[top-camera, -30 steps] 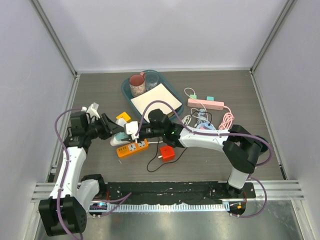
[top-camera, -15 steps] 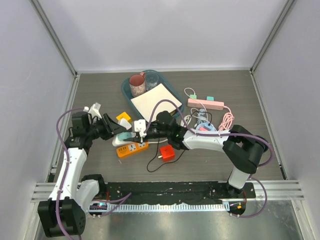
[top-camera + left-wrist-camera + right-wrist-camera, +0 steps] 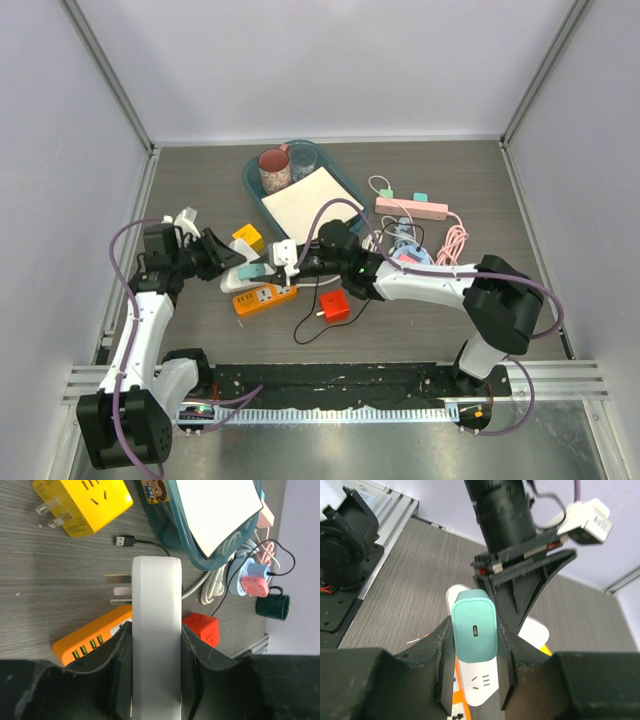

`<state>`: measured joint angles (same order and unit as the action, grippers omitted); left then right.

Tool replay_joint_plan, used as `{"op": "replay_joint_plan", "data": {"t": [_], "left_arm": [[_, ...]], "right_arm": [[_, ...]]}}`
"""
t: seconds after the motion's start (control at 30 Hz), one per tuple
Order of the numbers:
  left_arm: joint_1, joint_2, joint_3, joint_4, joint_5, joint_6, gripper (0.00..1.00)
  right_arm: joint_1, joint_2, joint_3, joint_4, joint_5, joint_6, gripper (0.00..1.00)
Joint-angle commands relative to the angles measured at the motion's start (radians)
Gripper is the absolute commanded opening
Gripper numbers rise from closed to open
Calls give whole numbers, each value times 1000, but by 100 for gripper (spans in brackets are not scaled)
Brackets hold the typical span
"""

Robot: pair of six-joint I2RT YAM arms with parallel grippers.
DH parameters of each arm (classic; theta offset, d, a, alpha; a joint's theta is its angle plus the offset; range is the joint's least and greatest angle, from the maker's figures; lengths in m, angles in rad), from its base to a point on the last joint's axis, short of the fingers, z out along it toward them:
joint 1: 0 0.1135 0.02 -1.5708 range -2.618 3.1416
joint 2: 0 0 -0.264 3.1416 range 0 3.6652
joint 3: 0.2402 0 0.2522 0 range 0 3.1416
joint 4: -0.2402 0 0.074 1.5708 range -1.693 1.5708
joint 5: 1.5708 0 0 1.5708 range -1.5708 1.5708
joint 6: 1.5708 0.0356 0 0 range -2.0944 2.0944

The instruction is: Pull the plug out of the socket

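1. Nearest the arm bases, a red cube adapter (image 3: 335, 307) is lying on the worktop (image 3: 200, 190) just right of the orange power strip (image 3: 265, 297), with a thin black cable running past it.
2. The orange power strip is lying flat and slightly angled, its sockets facing up.
3. Just beyond the orange power strip, the left gripper (image 3: 155, 645) is clamping a white socket (image 3: 155, 590) between its two fingers. The socket is a smooth, white, round-cornered block, and metal prongs are showing at one of its sides.
4. The right gripper (image 3: 474, 645) is reaching in from the right of the orange power strip and is holding the teal plug (image 3: 474, 625). The plug is a small, rounded teal block with a slim oval port in its end face.
5. The teal plug is sitting against the face of the white socket, above an unused set of pin holes. Whether its pins are seated or already out, the views are not showing.
6. Both pieces are being held above the worktop, just behind the left end of the orange power strip.
7. A little farther back from the orange power strip, a yellow adapter (image 3: 247, 236) is lying on the worktop.
8. Well beyond the orange power strip, a teal tray (image 3: 250, 185) is holding a patterned mug (image 3: 273, 170), a clear glass (image 3: 303, 158) and a white sheet (image 3: 312, 197).
9. Far right of the orange power strip, a pink power strip (image 3: 410, 208) is lying among coiled cables.
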<state>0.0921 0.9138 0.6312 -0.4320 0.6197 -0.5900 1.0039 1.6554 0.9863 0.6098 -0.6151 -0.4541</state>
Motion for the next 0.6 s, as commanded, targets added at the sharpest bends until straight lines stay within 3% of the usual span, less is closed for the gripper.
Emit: {"op": "replay_joint_plan", "data": {"t": [0.0, 0.27, 0.43, 0.57], "left_arm": [[9, -7, 10, 26, -41, 25, 0], [11, -32, 13, 38, -61, 10, 0], [11, -84, 42, 27, -293, -86, 0], [11, -112, 88, 61, -464, -166, 0]], "right_arm": [[18, -88, 69, -57, 44, -106, 1], [15, -95, 35, -15, 67, -51, 1], [7, -134, -30, 71, 57, 41, 1], [7, -166, -55, 35, 61, 106, 1]]}}
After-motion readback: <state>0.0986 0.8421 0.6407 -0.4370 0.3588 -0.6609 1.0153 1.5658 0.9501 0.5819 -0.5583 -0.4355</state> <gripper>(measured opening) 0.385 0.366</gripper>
